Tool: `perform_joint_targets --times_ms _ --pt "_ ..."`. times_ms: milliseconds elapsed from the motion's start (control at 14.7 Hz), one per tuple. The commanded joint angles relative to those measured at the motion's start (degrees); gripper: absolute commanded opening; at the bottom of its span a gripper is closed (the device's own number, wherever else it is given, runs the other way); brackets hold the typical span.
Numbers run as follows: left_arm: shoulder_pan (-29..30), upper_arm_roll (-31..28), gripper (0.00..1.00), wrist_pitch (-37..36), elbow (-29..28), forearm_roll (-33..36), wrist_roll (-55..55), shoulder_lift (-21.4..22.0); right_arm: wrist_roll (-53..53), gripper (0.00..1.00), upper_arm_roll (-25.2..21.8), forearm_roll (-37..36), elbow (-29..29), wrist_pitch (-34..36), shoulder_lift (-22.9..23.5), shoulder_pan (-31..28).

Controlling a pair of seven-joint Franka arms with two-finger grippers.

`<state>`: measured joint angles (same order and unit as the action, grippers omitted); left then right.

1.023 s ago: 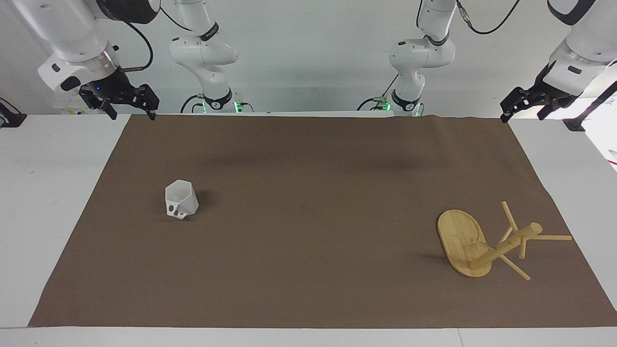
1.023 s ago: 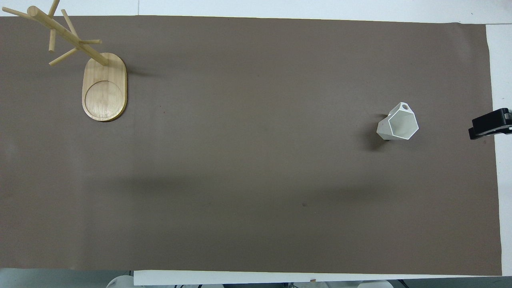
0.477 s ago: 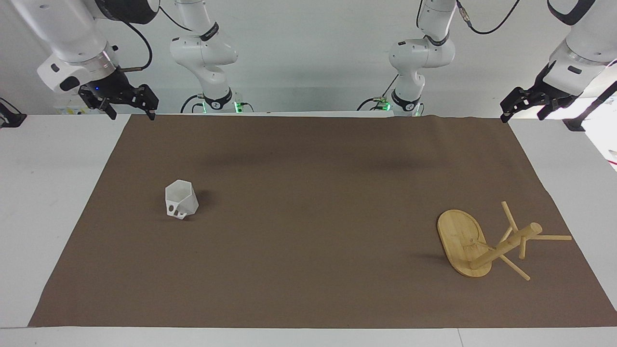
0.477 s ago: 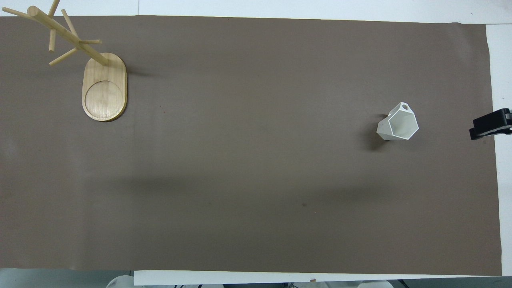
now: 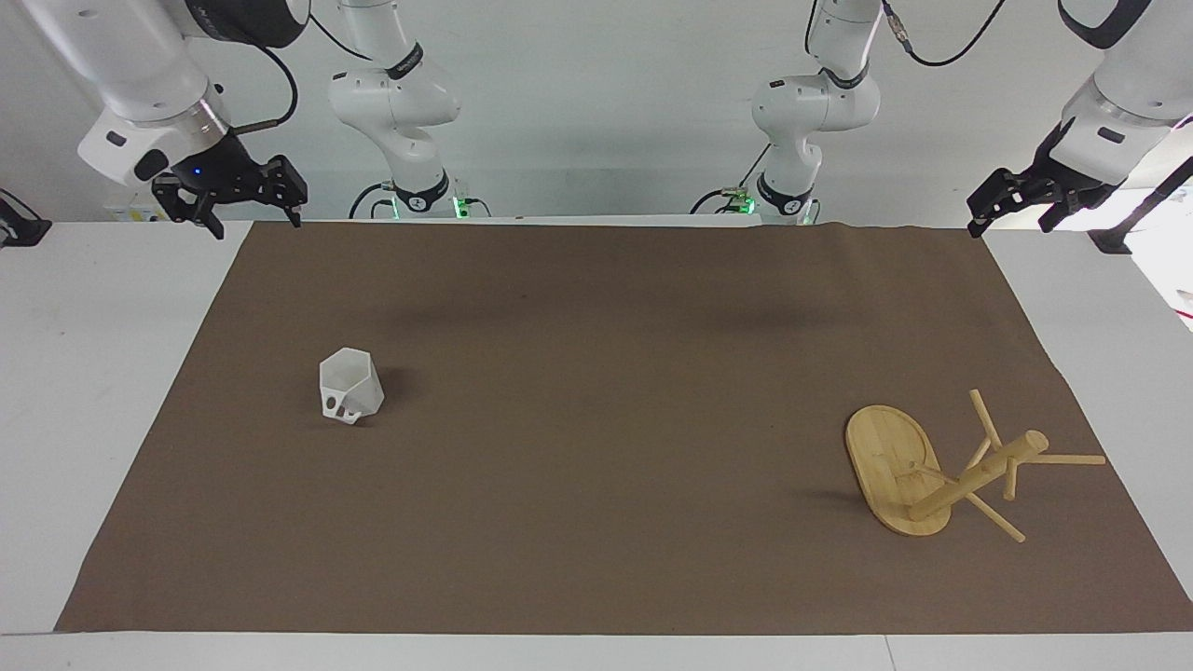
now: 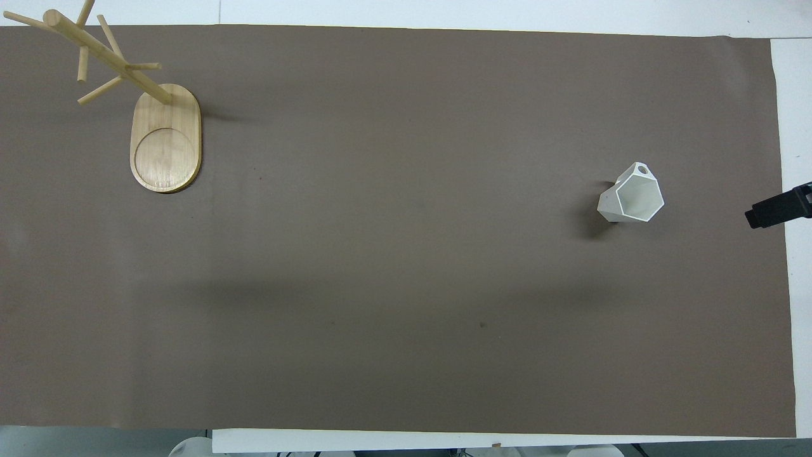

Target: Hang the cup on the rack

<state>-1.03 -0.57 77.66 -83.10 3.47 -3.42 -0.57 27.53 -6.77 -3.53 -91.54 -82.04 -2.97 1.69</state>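
Observation:
The white faceted cup stands upright on the brown mat toward the right arm's end, its holed handle on the side farther from the robots; it also shows in the overhead view. The bamboo rack stands upright toward the left arm's end, farther from the robots than the cup, with its pegs free; it also shows in the overhead view. My right gripper hangs open and empty over the middle of the mat's edge at its own end; its tip shows in the overhead view. My left gripper waits open and empty over the middle of the mat's edge at its own end.
The brown mat covers most of the white table. My two arms' bases stand at the robots' edge of the table.
My right gripper has turned slightly above the middle of the mat's edge. The cup, the rack and the left arm have not moved.

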Motion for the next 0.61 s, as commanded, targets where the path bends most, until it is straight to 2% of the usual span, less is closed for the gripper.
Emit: perform_joint_targets --times_ms 0,273,409,545 --pt "-0.29 -0.22 1.0 1.0 -2.33 1.19 -0.27 1.8 16.08 1.0 -0.18 2.37 -0.49 -2.85 1.9 -4.3" --pt "-0.29 -0.22 1.0 1.0 -2.33 1.19 -0.27 1.8 42.62 1.0 -0.35 14.48 0.13 -5.75 8.49 -14.33" --pt "-0.29 -0.22 1.0 1.0 -2.33 1.19 -0.27 1.8 58.0 1.0 -0.35 24.4 -0.05 -9.0 13.23 -18.63" --pt "-0.29 -0.22 1.0 1.0 -2.25 1.19 -0.27 1.8 65.51 1.0 -0.35 31.09 -0.31 -9.27 17.28 -21.36"
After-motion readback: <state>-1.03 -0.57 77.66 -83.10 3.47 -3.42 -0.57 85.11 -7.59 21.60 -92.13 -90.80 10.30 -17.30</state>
